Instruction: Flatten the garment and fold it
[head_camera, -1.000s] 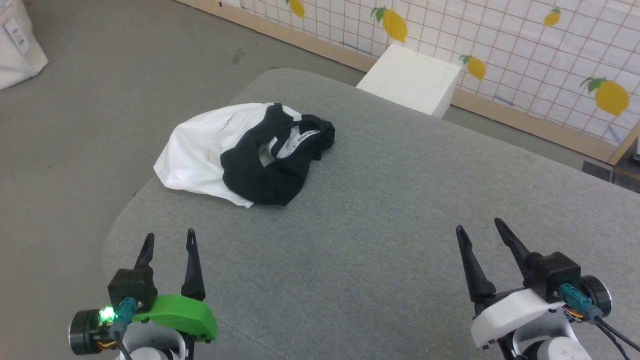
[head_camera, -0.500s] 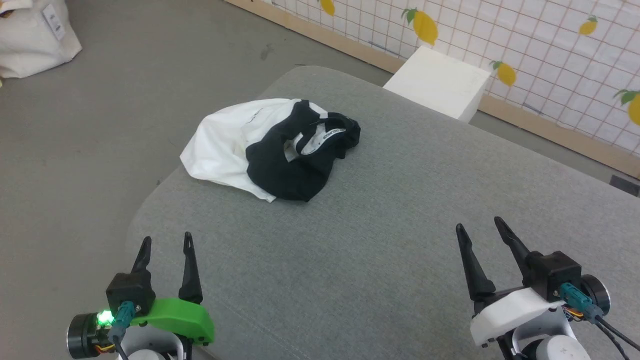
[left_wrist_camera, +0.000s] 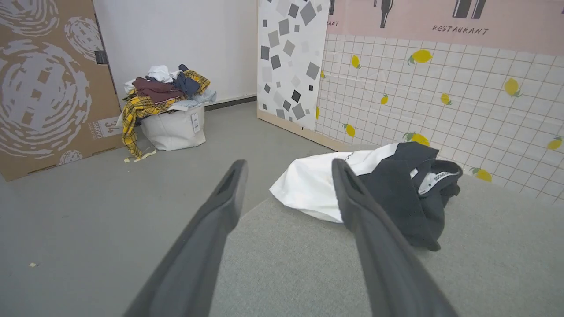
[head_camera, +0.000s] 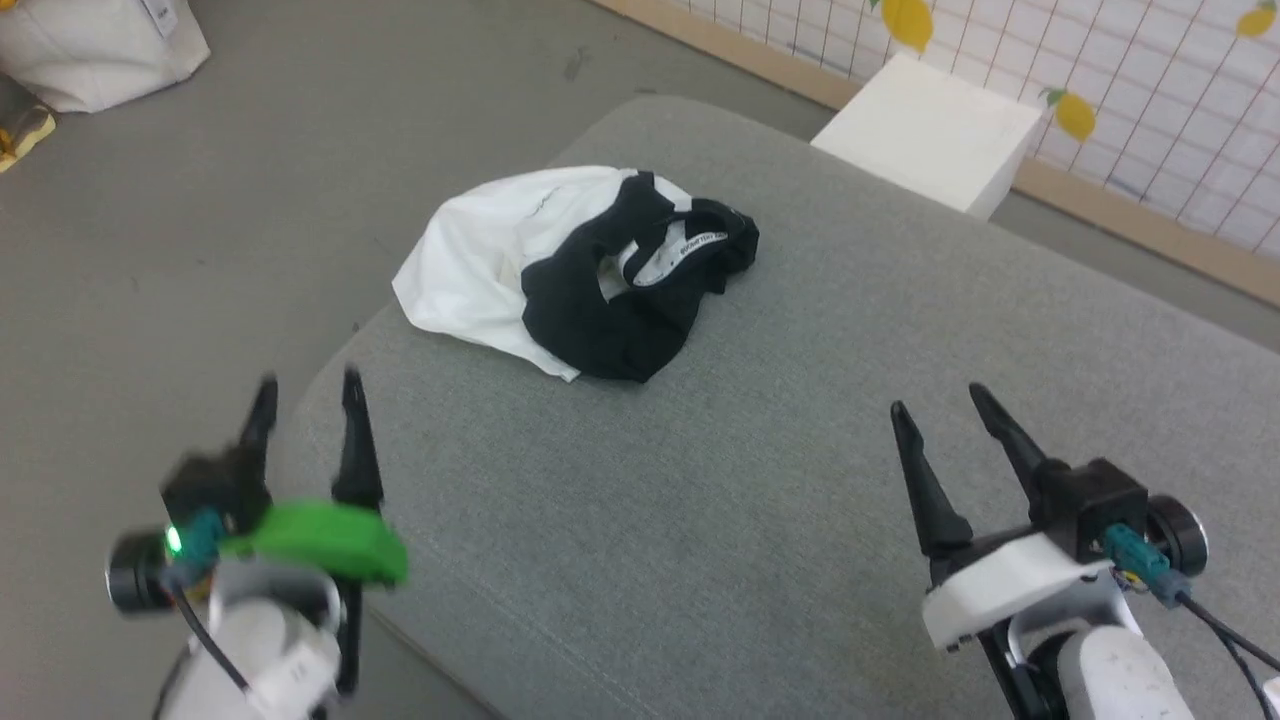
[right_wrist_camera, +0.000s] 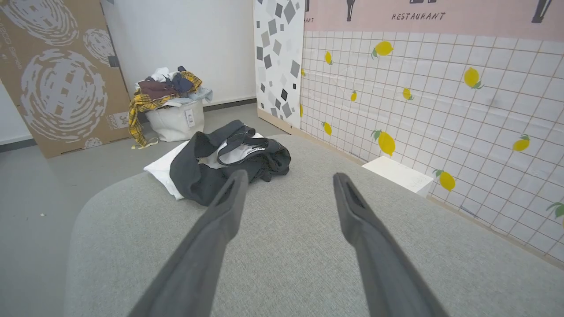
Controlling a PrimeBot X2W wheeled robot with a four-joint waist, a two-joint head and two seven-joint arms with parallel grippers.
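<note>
The garment point(head_camera: 560, 270), a white T-shirt with black sleeves and collar, lies crumpled in a heap at the far left corner of the grey padded table point(head_camera: 760, 480). Its white part hangs slightly over the table's left edge. It also shows in the left wrist view as the garment point(left_wrist_camera: 374, 189) and in the right wrist view as the garment point(right_wrist_camera: 220, 158). My left gripper point(head_camera: 305, 390) is open over the table's near left edge, well short of the heap. My right gripper point(head_camera: 935, 405) is open above the table at the lower right, nothing between its fingers.
A white box point(head_camera: 925, 130) stands on the floor behind the table, against a tiled lemon-print wall point(head_camera: 1150, 90). A white bag heaped with clothes point(left_wrist_camera: 169, 110) sits on the grey floor at the far left, beside a large cardboard panel point(left_wrist_camera: 48, 83).
The head camera has turned left and down, shifting the whole picture right. My left gripper has risen and blurs with motion. The garment lies as before.
</note>
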